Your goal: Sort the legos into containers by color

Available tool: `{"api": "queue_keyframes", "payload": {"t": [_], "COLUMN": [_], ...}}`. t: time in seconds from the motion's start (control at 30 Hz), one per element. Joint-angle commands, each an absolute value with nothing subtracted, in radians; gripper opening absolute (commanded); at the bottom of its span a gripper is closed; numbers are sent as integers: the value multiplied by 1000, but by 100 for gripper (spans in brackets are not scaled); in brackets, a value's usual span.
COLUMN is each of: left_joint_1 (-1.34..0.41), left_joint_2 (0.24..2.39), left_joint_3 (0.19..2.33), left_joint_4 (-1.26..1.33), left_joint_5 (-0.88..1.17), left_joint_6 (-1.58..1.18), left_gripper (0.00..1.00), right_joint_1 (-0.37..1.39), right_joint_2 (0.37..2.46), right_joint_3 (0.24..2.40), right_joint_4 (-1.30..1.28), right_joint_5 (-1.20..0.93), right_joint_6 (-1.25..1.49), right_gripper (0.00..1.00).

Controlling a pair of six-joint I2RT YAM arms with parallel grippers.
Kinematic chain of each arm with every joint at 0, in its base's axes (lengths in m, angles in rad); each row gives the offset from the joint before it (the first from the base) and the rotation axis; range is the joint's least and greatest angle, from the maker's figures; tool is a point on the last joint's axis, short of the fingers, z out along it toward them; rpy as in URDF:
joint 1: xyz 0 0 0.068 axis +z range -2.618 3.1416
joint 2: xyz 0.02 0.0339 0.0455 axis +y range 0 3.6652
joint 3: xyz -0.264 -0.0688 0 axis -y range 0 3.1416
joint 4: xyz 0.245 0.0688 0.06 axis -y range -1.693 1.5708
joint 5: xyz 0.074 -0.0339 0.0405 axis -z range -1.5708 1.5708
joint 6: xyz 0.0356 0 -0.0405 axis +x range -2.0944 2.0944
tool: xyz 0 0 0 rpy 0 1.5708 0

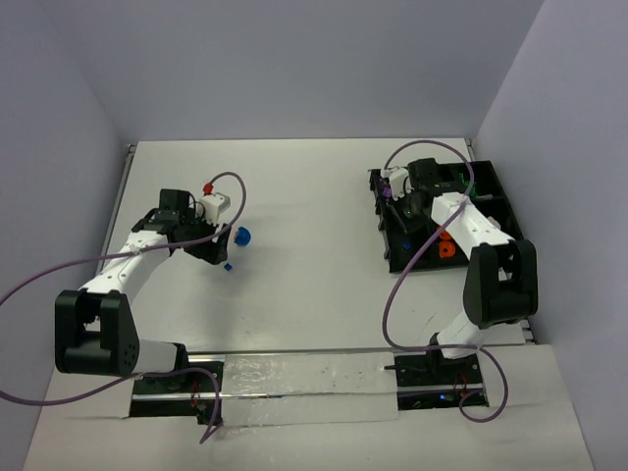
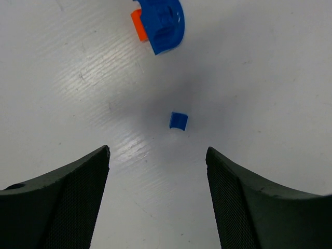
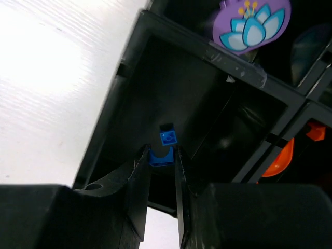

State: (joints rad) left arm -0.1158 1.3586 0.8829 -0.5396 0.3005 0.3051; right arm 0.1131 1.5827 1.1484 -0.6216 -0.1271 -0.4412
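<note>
Two blue legos lie on the white table in the left wrist view: a small brick (image 2: 178, 121) just ahead of my open left gripper (image 2: 157, 151), and farther off a large rounded piece (image 2: 163, 23) with an orange piece (image 2: 137, 25) against it. From above, the left gripper (image 1: 218, 253) hangs beside the small brick (image 1: 228, 265) and the rounded piece (image 1: 242, 235). My right gripper (image 3: 162, 150) is shut on a blue arch brick (image 3: 161, 157), held over a compartment of the black containers tray (image 3: 129, 78) where another blue brick (image 3: 168, 137) lies.
The tray (image 1: 491, 179) sits at the right, and my right gripper (image 1: 400, 216) is over its left side. A purple flower piece (image 3: 251, 23) and orange pieces (image 3: 280, 158) lie in neighbouring compartments. Walls enclose the table on three sides.
</note>
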Motion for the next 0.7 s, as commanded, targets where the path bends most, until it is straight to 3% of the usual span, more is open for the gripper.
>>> {"api": "queue_keyframes", "payload": {"t": [0.0,0.13,0.3,0.67], "left_joint_1": [-114,-114,-114,-114], "left_joint_2": [1340,1343,1345,1404], "left_joint_3": [857,827,794,774], "left_joint_4": [-505,-493,-479,-420], "left_joint_5": [232,217,216,252], "left_joint_6": [362,381,399,400], "left_gripper": [80,79,79,71], "right_joint_1": [106,106,106,113], "right_joint_2": [1623,1656,1660,1579], "right_joint_3": [1197,1217,1236,1360], "right_joint_4": [-580,-574,-578,-670], "right_joint_5": [-53,-36,-32,-140], "right_joint_6": [-422,-408,-400,-334], "right_gripper": [21,47,61,67]}}
